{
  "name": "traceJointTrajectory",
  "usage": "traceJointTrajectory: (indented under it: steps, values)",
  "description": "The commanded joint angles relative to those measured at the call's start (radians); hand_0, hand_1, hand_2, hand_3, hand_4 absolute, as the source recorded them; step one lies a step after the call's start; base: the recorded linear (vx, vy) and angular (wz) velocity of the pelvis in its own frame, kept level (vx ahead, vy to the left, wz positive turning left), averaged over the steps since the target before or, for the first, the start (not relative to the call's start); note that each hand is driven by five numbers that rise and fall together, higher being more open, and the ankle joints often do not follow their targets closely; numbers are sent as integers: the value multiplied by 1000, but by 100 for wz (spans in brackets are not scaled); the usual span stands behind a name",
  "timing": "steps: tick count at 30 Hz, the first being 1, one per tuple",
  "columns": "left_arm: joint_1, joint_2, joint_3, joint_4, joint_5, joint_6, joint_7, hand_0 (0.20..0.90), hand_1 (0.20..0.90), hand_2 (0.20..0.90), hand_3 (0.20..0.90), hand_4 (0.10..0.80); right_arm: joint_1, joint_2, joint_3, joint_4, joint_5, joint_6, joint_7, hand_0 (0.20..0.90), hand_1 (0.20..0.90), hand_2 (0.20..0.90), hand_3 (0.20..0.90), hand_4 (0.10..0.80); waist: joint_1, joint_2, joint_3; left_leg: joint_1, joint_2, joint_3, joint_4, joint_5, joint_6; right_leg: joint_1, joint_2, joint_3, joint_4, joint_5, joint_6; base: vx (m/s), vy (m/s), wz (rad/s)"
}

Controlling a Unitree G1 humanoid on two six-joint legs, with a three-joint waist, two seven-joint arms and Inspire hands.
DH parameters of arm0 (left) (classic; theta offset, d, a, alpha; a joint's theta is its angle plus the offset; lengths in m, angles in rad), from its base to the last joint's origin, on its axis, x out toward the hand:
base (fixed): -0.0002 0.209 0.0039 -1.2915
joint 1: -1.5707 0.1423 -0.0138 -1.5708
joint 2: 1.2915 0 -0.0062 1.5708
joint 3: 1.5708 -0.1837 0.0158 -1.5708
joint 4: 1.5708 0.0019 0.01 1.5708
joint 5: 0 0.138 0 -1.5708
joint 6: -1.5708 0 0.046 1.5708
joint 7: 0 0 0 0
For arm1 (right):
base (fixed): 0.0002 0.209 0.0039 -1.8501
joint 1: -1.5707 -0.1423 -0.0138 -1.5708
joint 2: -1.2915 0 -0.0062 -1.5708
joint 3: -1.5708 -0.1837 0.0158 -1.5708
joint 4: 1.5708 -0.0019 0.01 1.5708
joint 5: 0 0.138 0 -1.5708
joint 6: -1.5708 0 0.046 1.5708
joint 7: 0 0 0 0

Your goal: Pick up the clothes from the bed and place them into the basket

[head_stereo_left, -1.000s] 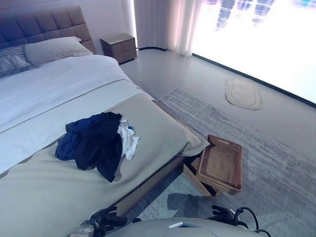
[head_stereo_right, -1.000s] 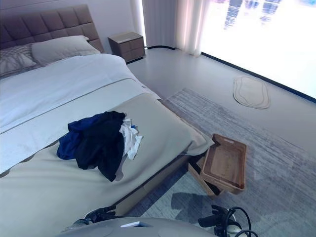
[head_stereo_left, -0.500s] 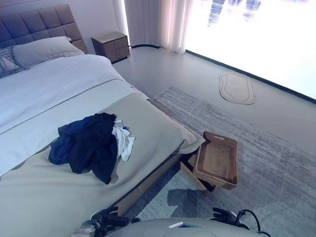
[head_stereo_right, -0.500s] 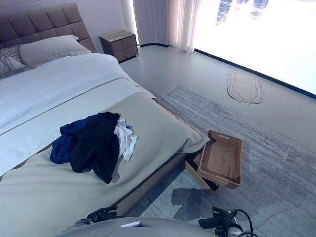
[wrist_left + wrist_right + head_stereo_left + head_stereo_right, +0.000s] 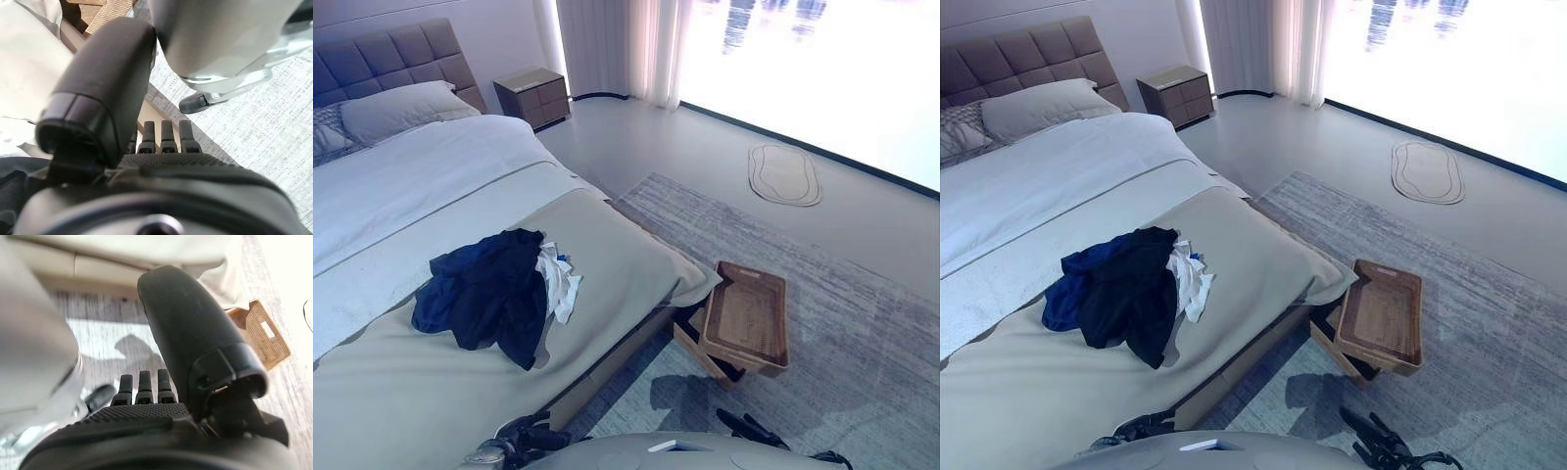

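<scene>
One pile of clothes (image 5: 494, 294) is recorded on the bed (image 5: 401, 392), lying on the beige cover toward the foot end. Three pieces can be told apart in the pile: a dark navy or black garment on top, a blue garment showing at the side toward the headboard, and a white garment (image 5: 558, 284) at the side toward the basket. Whether more pieces lie beneath cannot be told.

One woven basket (image 5: 746, 318) is noted on the floor just beside the foot corner of the bed, tilted, with its lower edge resting on a second brown thing that is only partly seen. Nothing is seen inside the basket.

Two pillows are counted at the head of the bed: one plain pillow (image 5: 396, 106) and one patterned pillow (image 5: 328, 137) beside it. One nightstand (image 5: 533, 95) stands beyond the bed near the curtain (image 5: 617, 49). One large grey rug (image 5: 822, 323) lies under the basket, and one small oval mat (image 5: 785, 174) is seen well apart from the bed, by the window.

The left hand (image 5: 146, 171) is seen low beside the bed, fingers straight and relaxed, nothing held. The right hand (image 5: 146, 411) is seen low on the basket's side of the bed, fingers likewise straight, nothing held. Both hands are well apart from the clothes
</scene>
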Motion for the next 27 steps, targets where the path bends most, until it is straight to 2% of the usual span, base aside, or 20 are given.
traceJointTrajectory:
  steps: [1, 2, 3, 5, 7, 10, 13, 14, 15, 17, 21, 27]
  values:
    - [-40, -22, 2, 40, 27, -39, -17, 900, 900, 900, 900, 800, -101, -11, 1, -55, -106, -90, 3, 900, 900, 900, 900, 800, 34, 7, 35, 60, -72, -21, 17, -157, 60, -36, 31, -72, 104, -62, -30, 26, 16, 3]
    - [-38, -19, -11, 22, 23, -41, -15, 900, 900, 900, 900, 800, -127, -24, 45, -134, -208, -98, -37, 900, 900, 900, 900, 800, 47, 0, 47, 56, -74, -31, 25, -158, 61, -38, 28, -80, 112, -66, -31, 9, 10, 3]
    - [-38, -19, -11, 22, 23, -41, -15, 900, 900, 900, 900, 800, -127, -24, 45, -134, -208, -98, -37, 900, 900, 900, 900, 800, 47, 0, 47, 56, -74, -31, 25, -158, 61, -38, 28, -80, 112, -66, -31, -15, 23, 7]
    - [-50, -10, -55, -25, 12, -42, -5, 900, 900, 900, 900, 800, -201, -76, 181, -301, -438, -127, -159, 900, 900, 900, 900, 800, 86, -19, 69, 5, -81, -61, 65, -164, 70, -65, 19, -97, 129, -70, -39, -57, 39, 9]
    - [-64, -3, -93, -51, -6, -47, 3, 900, 900, 900, 900, 800, -268, -140, 264, -382, -609, -143, -233, 900, 900, 900, 900, 800, 121, -29, 91, -41, -88, -88, 101, -166, 76, -90, 11, -114, 145, -72, -46, -69, 47, 35]
    - [-107, 26, -152, -92, 8, -68, 25, 900, 900, 900, 900, 800, -449, -245, 347, -460, -706, -68, -313, 900, 900, 900, 900, 800, 187, -44, 155, -130, -103, -144, 158, -164, 84, -144, -4, -147, 182, -70, -52, -116, 5, 55]
    - [-139, 58, -180, -114, 14, -67, 35, 900, 900, 900, 900, 800, -608, -298, 407, -494, -786, -13, -361, 900, 900, 900, 900, 800, 229, -53, 214, -190, -109, -183, 178, -152, 86, -189, -9, -172, 213, -68, -51, -135, -53, 71]
    - [-148, 87, -204, -135, 26, -71, 39, 900, 900, 900, 900, 800, -738, -340, 447, -502, -817, 25, -398, 900, 900, 900, 900, 800, 264, -57, 260, -237, -112, -215, 183, -134, 88, -229, -11, -192, 239, -65, -49, -123, -77, 73]
    - [-148, 99, -212, -140, 23, -73, 43, 900, 900, 900, 900, 800, -800, -363, 467, -501, -851, 32, -418, 900, 900, 900, 900, 800, 285, -55, 283, -265, -114, -232, 187, -124, 88, -250, -17, -207, 257, -66, -48, -73, -51, 70]
    - [-143, 113, -219, -138, 22, -79, 46, 900, 900, 900, 900, 800, -882, -386, 500, -503, -916, 33, -455, 900, 900, 900, 900, 800, 315, -52, 308, -287, -115, -255, 193, -135, 83, -269, -26, -214, 289, -87, -42, 93, 9, 68]
    - [-136, 135, -213, -137, -9, -108, 53, 900, 900, 900, 900, 800, -1026, -417, 562, -519, -1020, 55, -489, 900, 900, 900, 900, 800, 362, -43, 355, -348, -121, -277, 208, -120, 81, -308, -53, -250, 327, -81, -41, 37, 74, 33]
    - [-124, 153, -163, -166, -135, -155, 42, 900, 900, 900, 900, 800, -1212, -420, 671, -507, -1161, 130, -493, 900, 900, 900, 900, 800, 445, -47, 415, -474, -151, -317, 323, -146, 84, -363, -102, -316, 402, -94, -40, 58, 112, 35]
